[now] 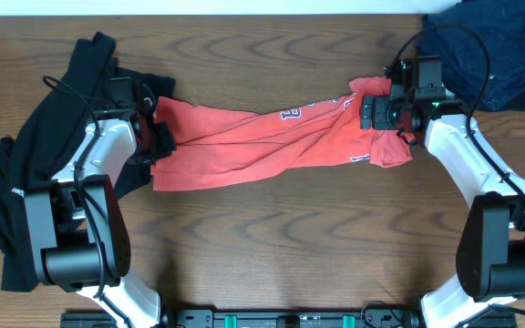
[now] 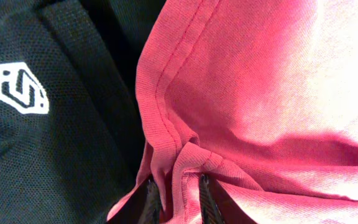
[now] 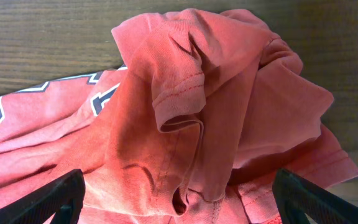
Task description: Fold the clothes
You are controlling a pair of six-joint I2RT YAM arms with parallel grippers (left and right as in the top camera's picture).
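The red-orange T-shirt [image 1: 262, 137] lay stretched sideways across the middle of the wooden desk [image 1: 272, 237]. Its lettering was partly folded under, its left edge was beside the black top [image 1: 25, 182] heaped at the left, and a dark blue garment [image 1: 490, 46] sat at the far right corner. The left end effector [image 2: 176, 199] was narrowed onto a pinched fold of the shirt's hemmed edge, next to the black top's white logo [image 2: 20, 87]. The right end effector [image 3: 182, 193] stood spread wide over the bunched right end of the shirt, gripping nothing.
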